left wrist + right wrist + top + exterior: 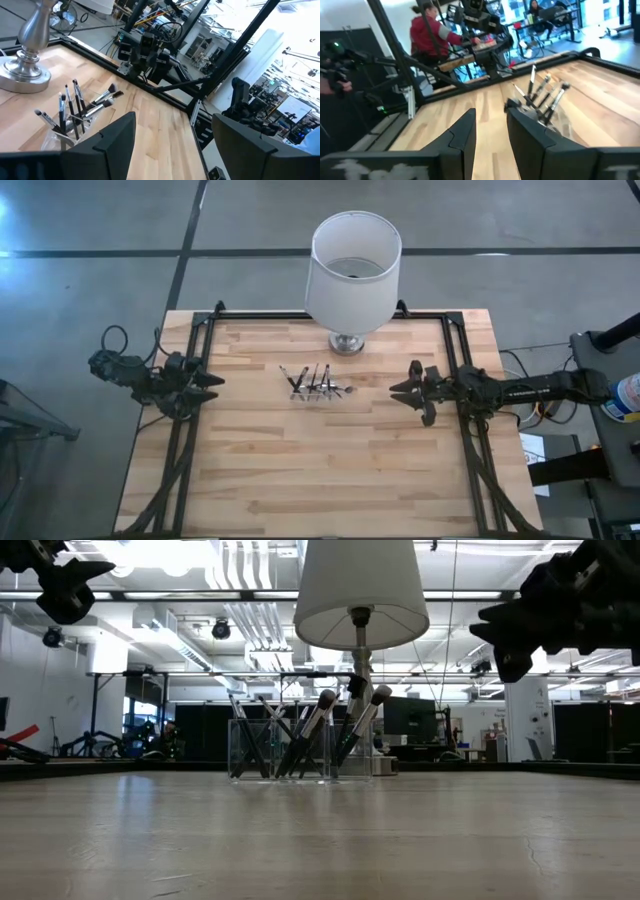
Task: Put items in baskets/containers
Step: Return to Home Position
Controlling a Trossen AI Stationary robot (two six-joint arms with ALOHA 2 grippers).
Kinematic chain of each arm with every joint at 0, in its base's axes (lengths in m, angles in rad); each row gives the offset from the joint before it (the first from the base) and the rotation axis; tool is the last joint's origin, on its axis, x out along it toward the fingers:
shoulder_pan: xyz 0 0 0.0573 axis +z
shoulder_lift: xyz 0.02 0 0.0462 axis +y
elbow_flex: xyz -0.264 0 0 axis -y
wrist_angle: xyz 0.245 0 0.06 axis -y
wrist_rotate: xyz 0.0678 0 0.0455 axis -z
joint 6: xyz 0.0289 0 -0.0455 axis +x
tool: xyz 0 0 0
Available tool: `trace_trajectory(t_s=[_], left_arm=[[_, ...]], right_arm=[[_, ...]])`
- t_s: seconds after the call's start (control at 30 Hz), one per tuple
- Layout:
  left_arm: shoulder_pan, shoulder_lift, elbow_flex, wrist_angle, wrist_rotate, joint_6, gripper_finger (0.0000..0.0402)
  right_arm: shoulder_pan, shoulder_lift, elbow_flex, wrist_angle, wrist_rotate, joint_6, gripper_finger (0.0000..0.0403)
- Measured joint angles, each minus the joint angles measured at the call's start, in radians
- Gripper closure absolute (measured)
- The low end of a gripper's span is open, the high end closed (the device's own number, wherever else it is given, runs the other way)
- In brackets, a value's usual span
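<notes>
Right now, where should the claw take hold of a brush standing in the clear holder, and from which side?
Likely the upper handle, just below the bristle head, coming from above. Each brush leans bristles-up in the clear holder, so only the part above the rim is free; the walls block a side approach lower down.

Note that the worktop (300, 470) is pale wood with a plank pattern and is bordered by a black frame (196, 360). The lampshade (352, 265) is white, and its base (347, 342) is silvery metal. The brushes (318, 383) have dark handles, some with pale or metallic ends. The organizer (240, 752) is clear and colourless. The left gripper (174, 117) and right gripper (491, 112) are black. The floor (90, 290) is grey, crossed by dark lines. In the right wrist view you can see a person (427, 35) in a red top.
</notes>
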Motion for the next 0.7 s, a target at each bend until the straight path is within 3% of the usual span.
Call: trace_trajectory(t_s=[0.2,0.7], left_arm=[[0.0,0.0,0.0,0.0,0.0,0.0,0.0147],[0.0,0.0,0.0,-0.001,0.0,0.001,0.0147]], right_arm=[[-0.011,-0.037,0.0,-0.102,0.002,0.018,0.0302],[-0.015,-0.048,0.0,-0.096,0.005,-0.005,0.0304]])
